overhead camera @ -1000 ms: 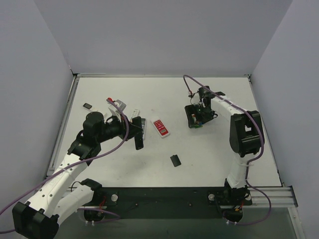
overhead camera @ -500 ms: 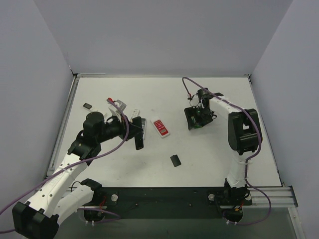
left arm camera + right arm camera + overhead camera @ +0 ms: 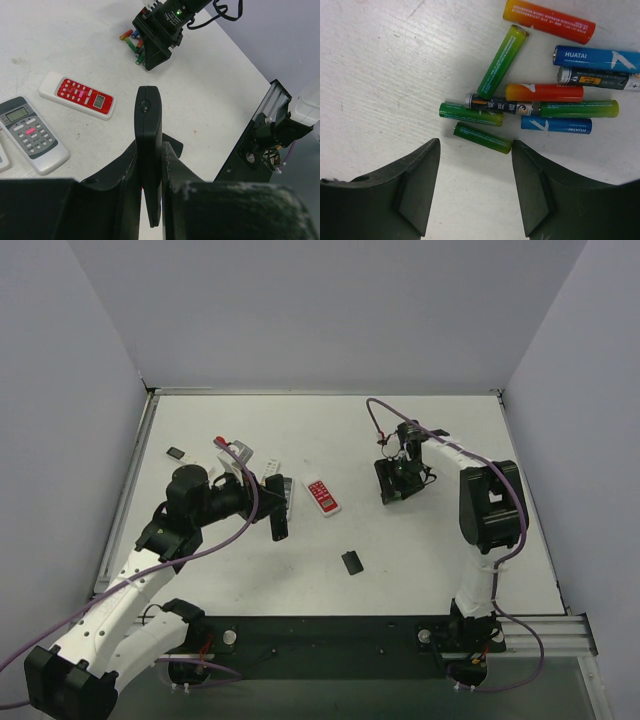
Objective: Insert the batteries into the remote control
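Several batteries (image 3: 547,92) in green, red, blue and black lie in a loose heap on the white table. My right gripper (image 3: 475,145) hangs open right over them, with the nearest green battery (image 3: 482,137) lying just ahead of its fingertips, untouched. From above, that gripper (image 3: 390,485) covers the heap. My left gripper (image 3: 150,150) is shut on a slim black object (image 3: 148,120), held edge-on above the table (image 3: 279,512). That black object is the remote control (image 3: 241,453).
A red-faced remote (image 3: 322,496) and a grey-faced remote (image 3: 27,135) lie between the arms. A small black flat piece (image 3: 352,561) sits nearer the front, a white remote with a dark screen at far left. A white remote with buttons lies by the grey remote.
My right gripper has shifted slightly over the batteries and its jaws have come closer together. The left arm and its black object have not moved.
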